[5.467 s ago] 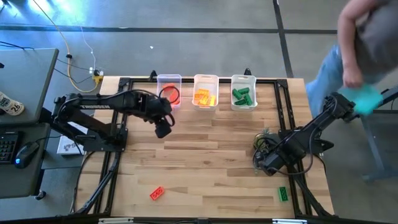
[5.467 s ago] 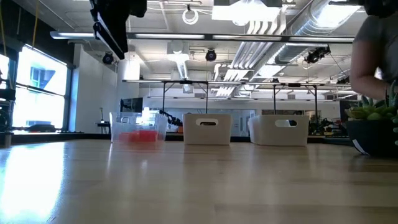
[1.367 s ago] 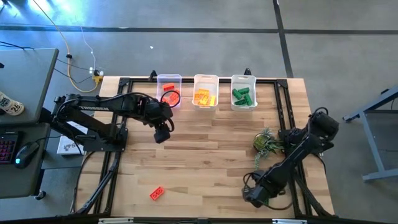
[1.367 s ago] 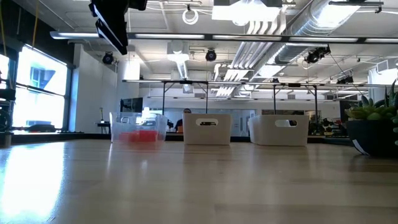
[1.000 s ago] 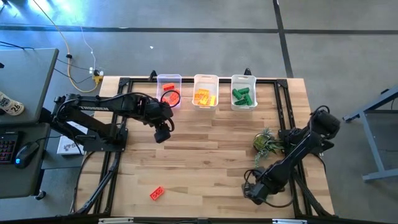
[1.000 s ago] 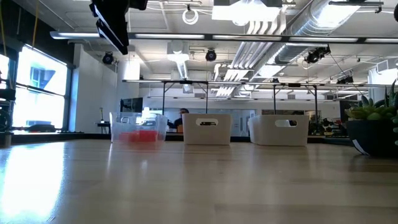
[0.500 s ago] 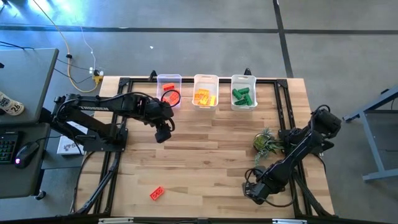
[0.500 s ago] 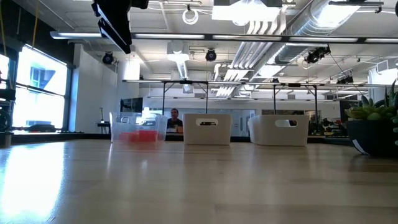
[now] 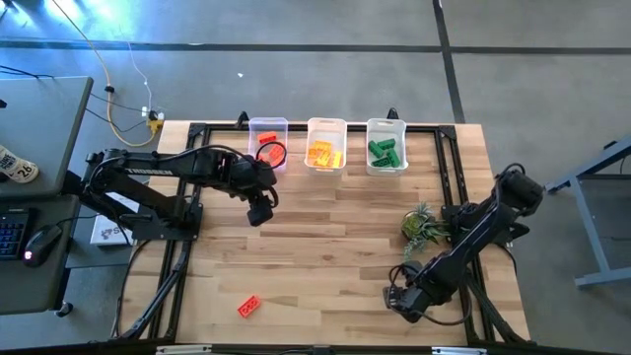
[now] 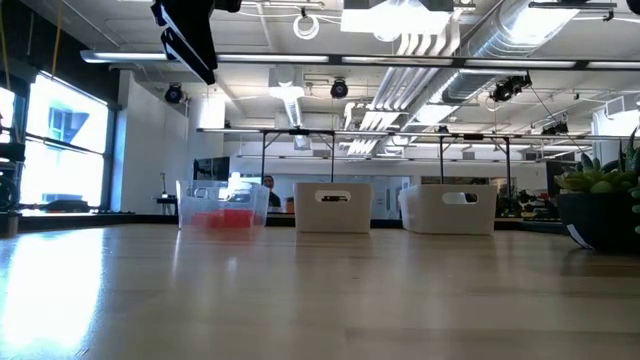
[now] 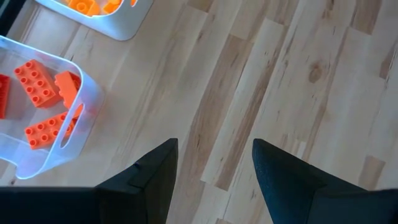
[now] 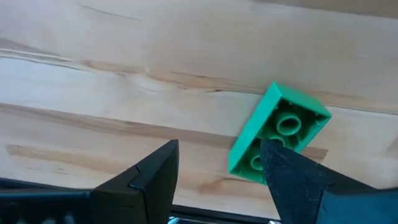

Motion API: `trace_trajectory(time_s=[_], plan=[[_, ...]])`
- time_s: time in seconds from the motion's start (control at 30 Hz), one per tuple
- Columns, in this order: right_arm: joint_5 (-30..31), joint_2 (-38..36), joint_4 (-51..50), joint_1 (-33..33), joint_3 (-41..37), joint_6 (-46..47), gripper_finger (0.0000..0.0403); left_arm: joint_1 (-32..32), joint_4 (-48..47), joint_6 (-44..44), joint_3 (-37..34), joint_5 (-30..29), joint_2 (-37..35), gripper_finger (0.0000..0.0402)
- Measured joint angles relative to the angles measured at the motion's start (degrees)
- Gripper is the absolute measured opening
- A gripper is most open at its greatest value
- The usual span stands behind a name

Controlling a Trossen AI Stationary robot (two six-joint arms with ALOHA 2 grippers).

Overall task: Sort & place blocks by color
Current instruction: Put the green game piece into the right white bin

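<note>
Hovering my right hand (image 9: 402, 300), fingers apart and empty, low at the desk's (image 9: 325, 237) five o'clock, the green block (image 12: 278, 134) lying studs-down just beside one finger, not yet lined up for pickup. Left hand (image 9: 258, 211), open and empty, waits near the red bin (image 9: 267, 144). Red block (image 9: 248, 307) lies loose at seven o'clock.

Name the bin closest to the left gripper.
The red-block bin, leftmost of the three; the left gripper hovers open just before it, while the orange bin and green bin sit farther right.
</note>
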Motion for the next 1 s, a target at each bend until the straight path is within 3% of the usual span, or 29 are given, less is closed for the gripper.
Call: trace_trajectory(time_s=[1.0], plan=[[-2.0, -3.3, -7.2, 2.4, 0.1, 2.8, 0.0213, 0.0, 0.0, -3.5, 0.0, -0.4, 0.0, 0.0195]])
